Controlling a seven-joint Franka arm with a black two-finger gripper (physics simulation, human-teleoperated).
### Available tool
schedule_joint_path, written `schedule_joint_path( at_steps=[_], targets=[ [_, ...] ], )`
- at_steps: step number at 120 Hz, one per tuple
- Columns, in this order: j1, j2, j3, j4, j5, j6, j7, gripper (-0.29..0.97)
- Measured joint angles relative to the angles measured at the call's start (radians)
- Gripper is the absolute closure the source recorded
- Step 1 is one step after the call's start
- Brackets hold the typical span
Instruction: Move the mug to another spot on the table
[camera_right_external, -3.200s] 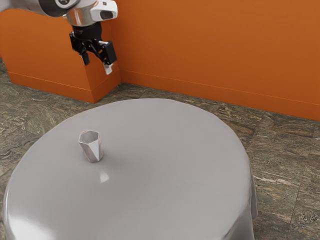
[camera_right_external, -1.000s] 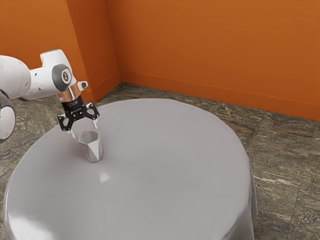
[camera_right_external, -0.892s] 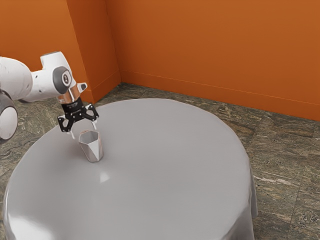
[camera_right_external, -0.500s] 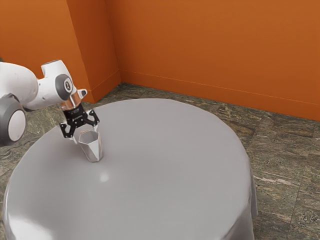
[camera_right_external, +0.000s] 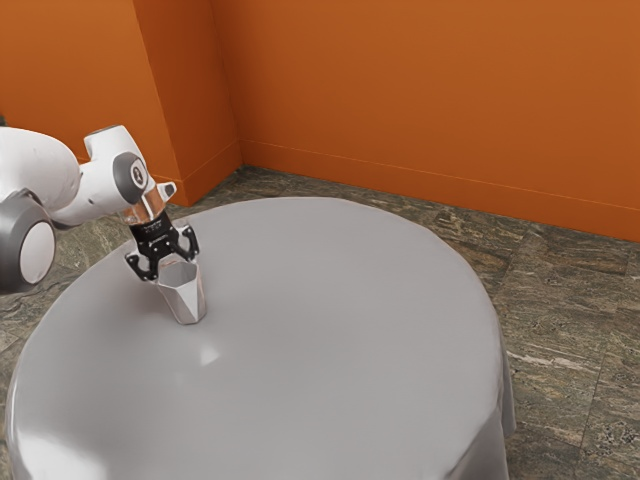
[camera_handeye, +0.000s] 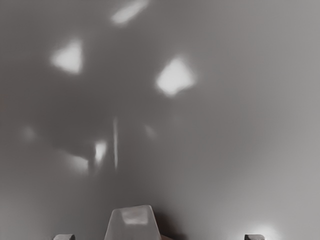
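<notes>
Our black pincer (camera_right_external: 168, 264), spread wide and empty, straddles the pale faceted mug (camera_right_external: 186, 298) near the edge of the grey round bench (camera_right_external: 350, 330); we should centre it before squeezing.

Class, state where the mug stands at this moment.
The mug stands upright toward the exterior view's left of the round grey table, directly beneath the open gripper.

You have the mug (camera_right_external: 184, 293) standing upright on the table (camera_right_external: 350, 330), near the table's edge at the exterior view's left. Your gripper (camera_right_external: 168, 266) sits at the mug's rim, fingers spread to either side. The wall (camera_right_external: 420, 90) lies behind the table.
</notes>
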Motion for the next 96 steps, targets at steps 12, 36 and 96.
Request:
schedule_joint_path(
  at_steps=[12, 36, 96],
  targets=[
    [0.000, 0.000, 0.000, -0.001, 0.000, 0.000, -0.001, 0.39],
    [0.000, -0.002, 0.000, -0.002, 0.007, -0.002, -0.006, 0.54],
    [0.002, -0.048, 0.005, 0.001, -0.023, -0.183, -0.016, 0.72]
  ],
)
